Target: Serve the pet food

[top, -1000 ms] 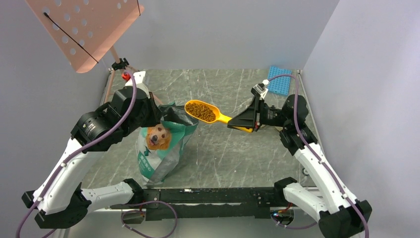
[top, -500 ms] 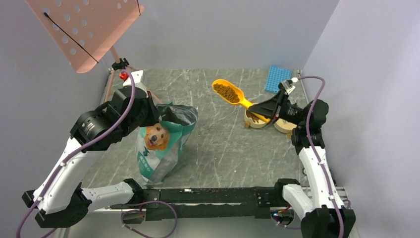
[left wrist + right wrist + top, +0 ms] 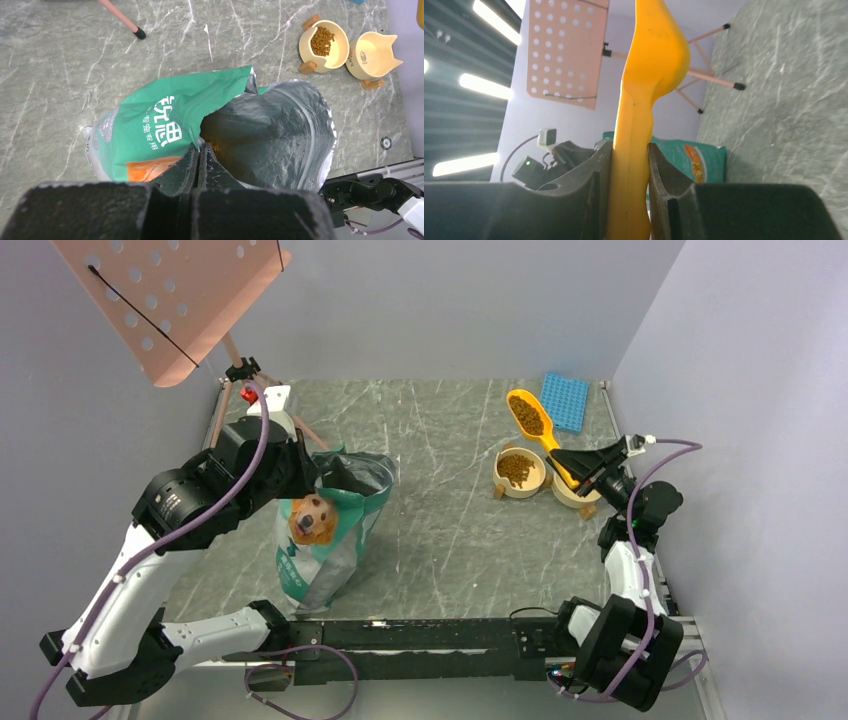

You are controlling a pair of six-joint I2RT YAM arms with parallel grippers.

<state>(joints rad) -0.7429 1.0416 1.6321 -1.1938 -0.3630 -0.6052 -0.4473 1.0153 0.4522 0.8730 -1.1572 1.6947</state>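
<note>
When read from the left, opens with a pink perforated panel [image 3: 170, 300] on a thin stand, leaning over the far corner of a grey marbled table [image 3: 440, 540]. Next, left arm folded at the elbow and bent down over a green and silver foil bag [image 3: 325, 540] printed with a dog's face; left gripper [image 3: 199, 150] pinched closed on the bag's top edge, seemingly to hold the mouth wide and the bag upright for scooping. Toward the right, a cream round bowl [image 3: 302, 45] partly filled with small dark-brown kibble pellets [image 3: 322, 41], and just beside it a second cream bowl with cat ears [image 3: 372, 55], empty. Beyond the bowls, more pellets heaped in an orange plastic scoop [image 3: 644, 75], held roughly level, likely so nothing spills before tipping. Right gripper [image 3: 630, 150] clamped on the scoop's handle; right arm standing at the table's right edge, forearm rising steeply, wrist reaching left across the table. Just behind the scoop, a blue dimpled mat [image 3: 565, 400].
</note>
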